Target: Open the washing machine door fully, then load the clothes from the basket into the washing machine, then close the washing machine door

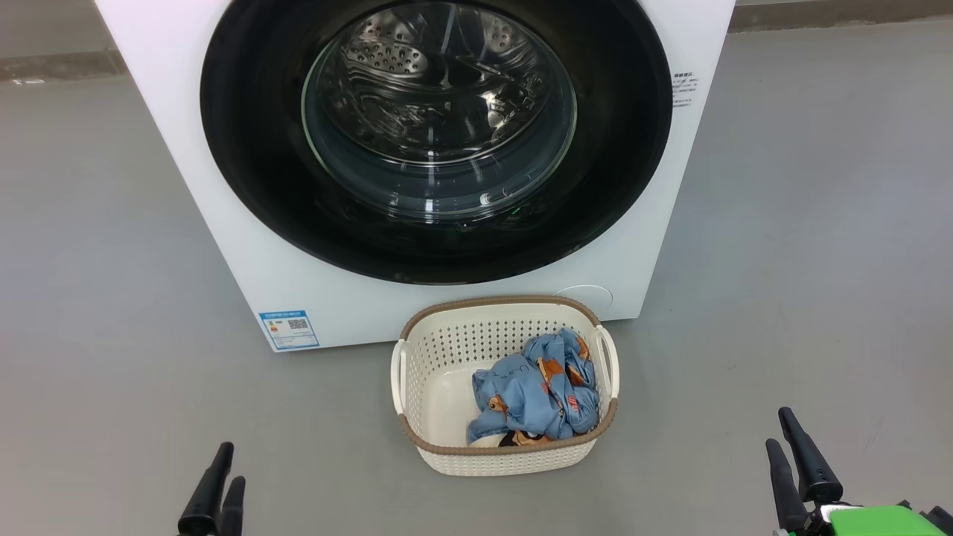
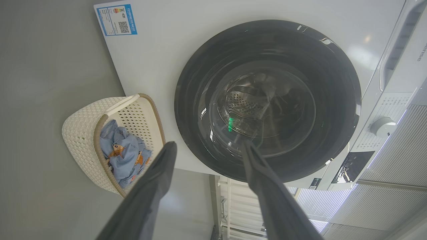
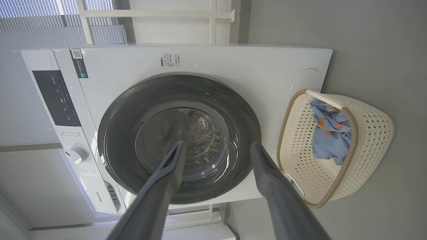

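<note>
Washing machine door [image 1: 435, 138] shut, its black rim flush against the white front of the washing machine [image 1: 335, 305], steel drum visible through the glass. Step in hand, as judged: step 1 of 3, opening the door, not yet begun; nothing touches the door.

Left gripper [image 1: 229, 467] and right gripper [image 1: 779, 428] hang low at the near corners of the head view, well apart from door and basket. Both wrist views show each pair of fingers spread, jaws apart and empty.

The basket [image 1: 506, 458] stands on the grey floor just before the machine, below the door's lower right; whether it touches the front panel cannot be told. The clothes [image 1: 540, 387] lie bunched in its right half.

Next move, as judged: 1 gripper must rise to the door's rim and find a hold there. No handle or hinge can be made out, so the pulling side is uncertain.

Count: 1 machine, 1 door, 1 basket with 2 white handles [image 1: 399, 376], 2 grippers, 1 blue label [image 1: 289, 328]. Clothes: 1 heap, blue printed fabric over white and orange-tan; the number of garments cannot be told.
</note>
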Available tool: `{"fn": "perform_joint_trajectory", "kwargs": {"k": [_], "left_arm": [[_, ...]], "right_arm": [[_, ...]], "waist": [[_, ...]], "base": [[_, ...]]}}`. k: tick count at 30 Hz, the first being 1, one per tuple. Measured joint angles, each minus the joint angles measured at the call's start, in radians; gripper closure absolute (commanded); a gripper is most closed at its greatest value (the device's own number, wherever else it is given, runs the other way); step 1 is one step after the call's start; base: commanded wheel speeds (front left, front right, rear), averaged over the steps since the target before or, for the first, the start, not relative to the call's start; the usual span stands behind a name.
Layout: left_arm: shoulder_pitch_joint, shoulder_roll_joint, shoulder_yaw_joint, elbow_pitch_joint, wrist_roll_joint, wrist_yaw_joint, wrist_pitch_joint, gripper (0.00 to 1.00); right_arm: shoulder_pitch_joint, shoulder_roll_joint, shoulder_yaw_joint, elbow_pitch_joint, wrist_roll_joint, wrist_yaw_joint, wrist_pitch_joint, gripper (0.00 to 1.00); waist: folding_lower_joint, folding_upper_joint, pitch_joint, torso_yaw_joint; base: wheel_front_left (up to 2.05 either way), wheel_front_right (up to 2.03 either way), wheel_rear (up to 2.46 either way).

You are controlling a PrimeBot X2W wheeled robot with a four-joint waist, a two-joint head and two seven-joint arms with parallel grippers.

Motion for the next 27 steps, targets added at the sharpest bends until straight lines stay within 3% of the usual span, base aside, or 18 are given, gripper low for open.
{"fn": "perform_joint_trajectory", "kwargs": {"k": [13,27], "left_arm": [[-0.004,0.018,-0.031,-0.027,0.066,0.000,-0.045,0.00],[-0.015,0.049,-0.067,-0.051,0.248,0.000,-0.085,0.00]], "right_arm": [[-0.022,-0.030,0.030,-0.010,-0.087,0.000,-0.042,0.00],[-0.028,-0.051,0.058,-0.032,-0.288,0.000,-0.083,0.00]], "waist": [[-0.0002,0.0000,0.003,-0.003],[-0.0002,0.0000,0.005,-0.005]], "base": [[0.00,0.00,0.00],[0.00,0.00,0.00]]}}
